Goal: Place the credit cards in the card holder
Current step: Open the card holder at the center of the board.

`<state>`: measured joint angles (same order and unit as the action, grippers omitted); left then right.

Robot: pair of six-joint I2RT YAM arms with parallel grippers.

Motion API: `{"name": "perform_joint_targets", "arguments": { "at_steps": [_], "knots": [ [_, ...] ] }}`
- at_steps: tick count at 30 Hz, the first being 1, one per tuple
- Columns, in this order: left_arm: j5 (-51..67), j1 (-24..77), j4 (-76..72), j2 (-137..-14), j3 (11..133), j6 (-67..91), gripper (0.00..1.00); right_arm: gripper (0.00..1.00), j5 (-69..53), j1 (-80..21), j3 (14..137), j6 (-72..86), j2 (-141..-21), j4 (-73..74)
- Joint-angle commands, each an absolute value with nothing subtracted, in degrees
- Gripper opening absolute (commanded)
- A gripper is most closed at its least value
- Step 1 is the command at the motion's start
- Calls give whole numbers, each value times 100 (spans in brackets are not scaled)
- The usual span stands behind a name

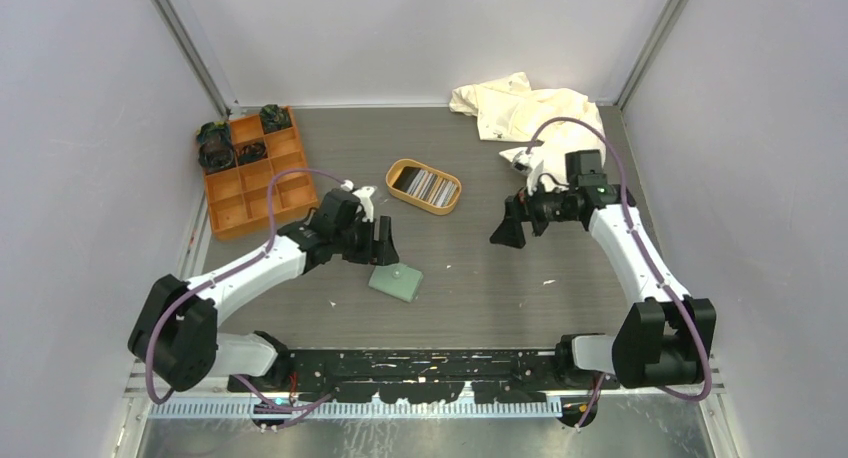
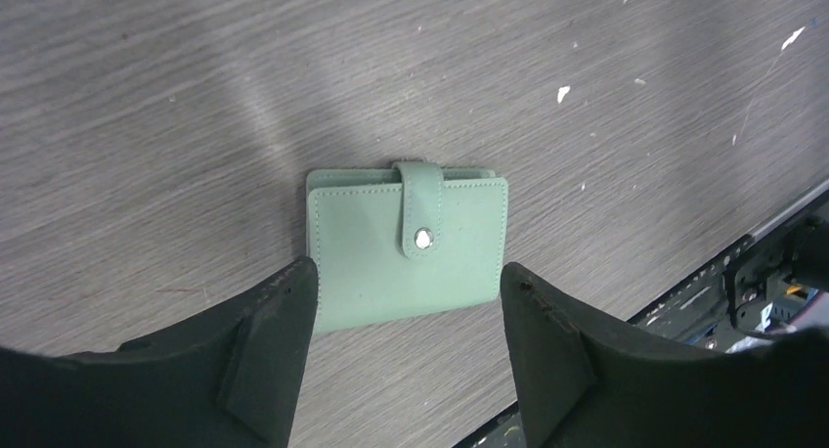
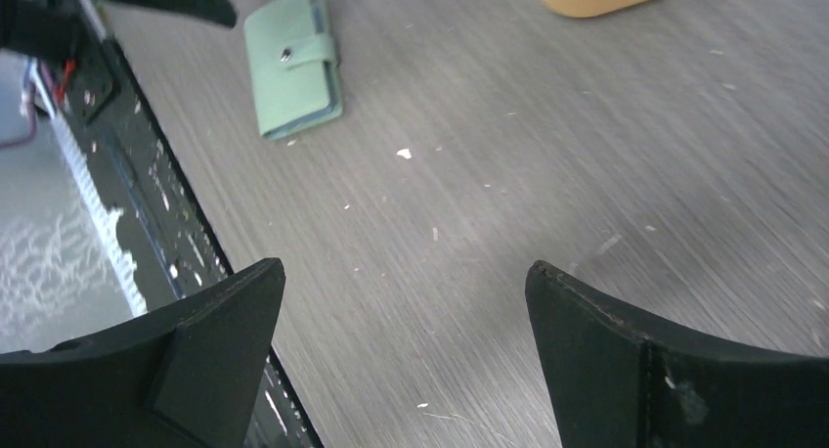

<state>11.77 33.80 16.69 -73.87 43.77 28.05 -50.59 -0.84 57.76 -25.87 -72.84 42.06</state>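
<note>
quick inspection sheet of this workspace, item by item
surface: grey wood-grain table, small white specks
job's things: card holder lying flat, snapped shut; credit cards in oval tan tray
clutter: orange compartment box with dark items in far cells; crumpled white cloth
grippers: left gripper open, fingers either side of the card holder; right gripper open above bare table
cables: purple cables looped along each arm
surroundings: white enclosure walls; metal frame bars; scuffed black rail and ribbed strip along the table's front edge
</note>
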Motion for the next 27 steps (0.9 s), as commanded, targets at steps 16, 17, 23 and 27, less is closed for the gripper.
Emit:
{"name": "perform_joint_targets", "arguments": {
  "at_steps": [16, 17, 23, 27],
  "knots": [
    [1372, 3212, 1632, -8249, 4231, 2837, 53, 93, -5249, -1042, 5795, -3684, -7294, 4579],
    [1311, 3198, 1679, -8285, 4247, 2819, 53, 93, -5255, -1086, 5786, -3683, -7302, 4564],
    [1226, 3190, 1907, -7841, 4279, 2780, 54, 92, -5252, -1274, 5749, -3696, -7408, 4537],
    [1256, 3174, 1689, -7646, 4097, 2819, 58, 90, -5305, -1371, 5703, -3767, -7431, 4527]
  ]
}}
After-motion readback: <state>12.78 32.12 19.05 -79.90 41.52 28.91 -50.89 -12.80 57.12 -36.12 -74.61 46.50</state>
